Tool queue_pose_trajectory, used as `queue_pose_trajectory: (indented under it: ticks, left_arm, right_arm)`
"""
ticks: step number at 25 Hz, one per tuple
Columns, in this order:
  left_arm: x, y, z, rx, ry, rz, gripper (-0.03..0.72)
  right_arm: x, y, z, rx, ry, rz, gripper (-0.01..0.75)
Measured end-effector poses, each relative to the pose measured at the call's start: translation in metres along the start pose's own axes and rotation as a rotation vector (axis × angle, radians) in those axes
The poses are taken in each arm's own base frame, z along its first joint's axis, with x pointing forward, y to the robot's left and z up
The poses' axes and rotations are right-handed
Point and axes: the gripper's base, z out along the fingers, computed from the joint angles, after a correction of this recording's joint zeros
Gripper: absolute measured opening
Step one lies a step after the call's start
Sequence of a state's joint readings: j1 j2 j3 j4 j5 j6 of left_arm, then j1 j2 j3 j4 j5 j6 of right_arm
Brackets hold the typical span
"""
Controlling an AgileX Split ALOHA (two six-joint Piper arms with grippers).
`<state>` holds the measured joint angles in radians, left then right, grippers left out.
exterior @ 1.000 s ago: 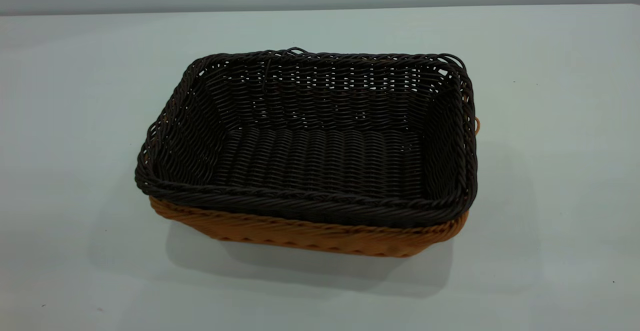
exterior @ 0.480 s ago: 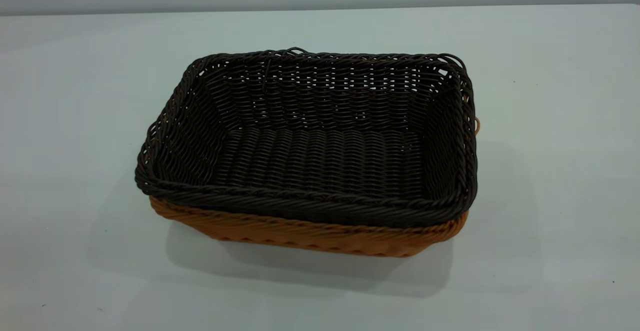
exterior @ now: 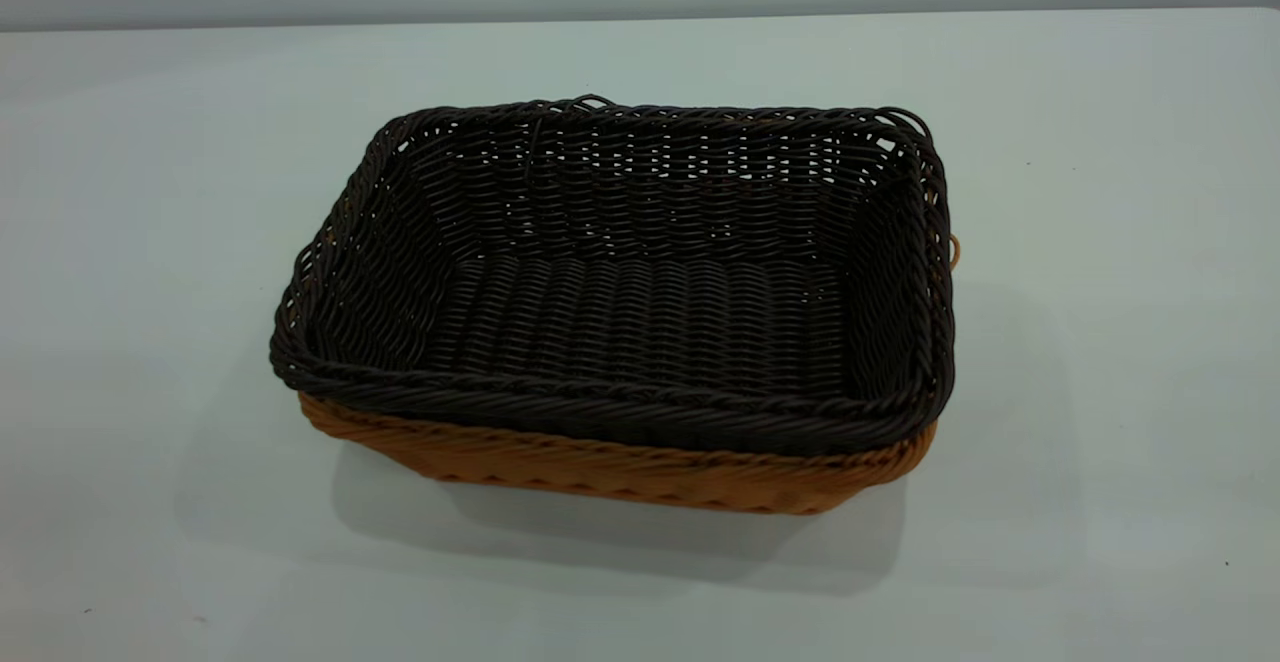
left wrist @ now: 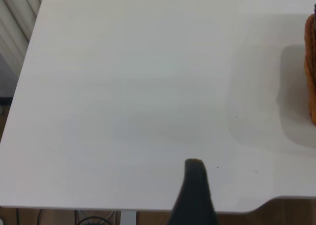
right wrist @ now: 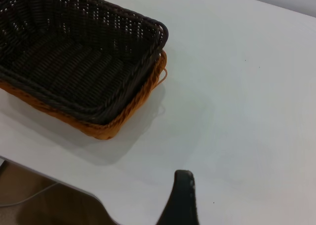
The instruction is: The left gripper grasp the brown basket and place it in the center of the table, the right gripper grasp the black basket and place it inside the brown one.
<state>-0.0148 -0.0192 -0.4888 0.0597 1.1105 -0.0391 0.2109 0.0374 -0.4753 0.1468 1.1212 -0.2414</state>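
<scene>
1. The black basket [exterior: 640,292] is seated inside the brown basket [exterior: 620,472], slightly left of centre in the exterior frame on the white counter [exterior: 1100,342]. Only a tan band of the outer basket is exposed beneath the dark braided rim along the lower edge, which indicates that the inner basket is seated deep.

2. The two rims are seen running parallel, so the nesting is judged square, not cocked. A small tan loop handle [exterior: 955,250] is visible at the right-hand short end.

3. In the exterior frame neither arm is present.

4. The left claw [left wrist: 195,195] is shown in its wrist view only as a single dark finger at the lower centre of the frame, above bare counter. The brown basket is cut off at the right edge, well apart from it. Whether this claw is apart or together cannot be told.

5. The right claw [right wrist: 180,200] likewise appears as one dark finger at the lower centre of its frame, with both baskets at the upper left, well apart. Its state cannot be told either.

6. Both placements are judged complete; nothing is gripped, and the arms are positioned clear so that the stack is left undisturbed.
</scene>
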Motion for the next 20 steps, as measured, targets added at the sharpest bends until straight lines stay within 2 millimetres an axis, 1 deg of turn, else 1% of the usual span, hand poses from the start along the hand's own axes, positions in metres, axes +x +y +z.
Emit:
queue_pose_trajectory:
  ticks: [6, 8, 11, 16, 20]
  left_arm:
    - [0.0, 0.0, 0.0, 0.0, 0.0, 0.0, 0.549]
    - [0.0, 0.0, 0.0, 0.0, 0.0, 0.0, 0.549]
    - [0.0, 0.0, 0.0, 0.0, 0.0, 0.0, 0.549]
    - [0.0, 0.0, 0.0, 0.0, 0.0, 0.0, 0.549]
    - [0.0, 0.0, 0.0, 0.0, 0.0, 0.0, 0.549]
  right_arm:
    - [0.0002, 0.0001, -0.0003, 0.003, -0.002, 0.001, 0.591]
    - [0.0011, 0.0005, -0.0017, 0.027, -0.015, 0.014, 0.591]
    - [0.0032, 0.002, -0.0046, 0.109, -0.04, 0.056, 0.591]
    - [0.0028, 0.001, -0.0035, 0.259, -0.025, 0.146, 0.591]
    - [0.004, -0.0026, -0.004, 0.334, -0.019, 0.227, 0.591]
